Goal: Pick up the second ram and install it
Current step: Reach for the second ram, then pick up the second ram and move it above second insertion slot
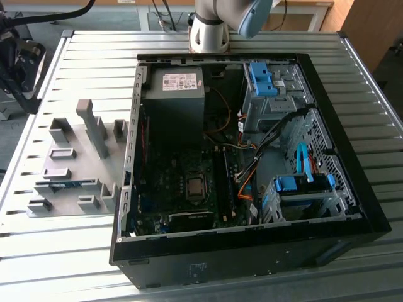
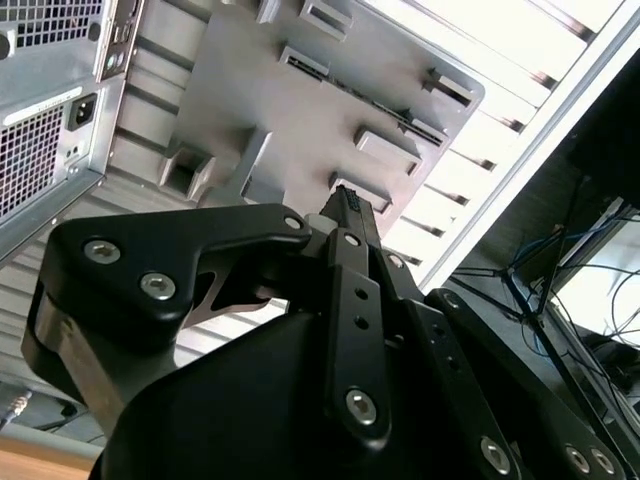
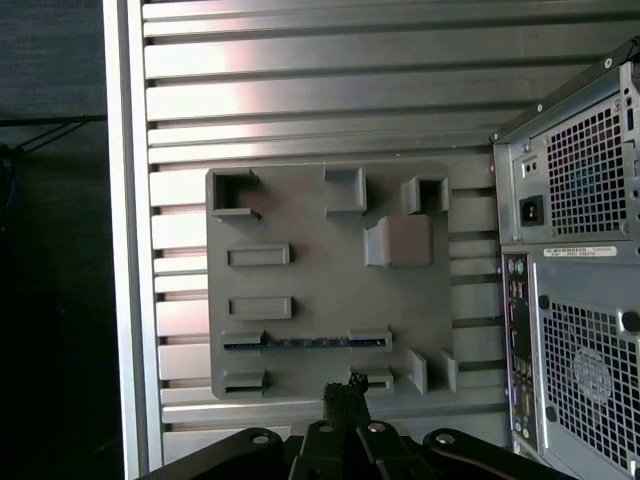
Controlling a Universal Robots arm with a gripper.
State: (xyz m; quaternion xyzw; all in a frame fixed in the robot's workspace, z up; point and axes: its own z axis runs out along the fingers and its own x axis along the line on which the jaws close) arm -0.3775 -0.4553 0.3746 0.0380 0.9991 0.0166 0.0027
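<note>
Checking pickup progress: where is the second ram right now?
Exterior view's left: the second ram sits slotted in the grey fixture plate beside the open computer case.

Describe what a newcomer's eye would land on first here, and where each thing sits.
The open computer case dominates the slatted table, its motherboard and cables exposed. On the exterior view's left lies a grey fixture plate with the second ram resting in its slots. In the first wrist view the gripper points toward that plate.
</note>
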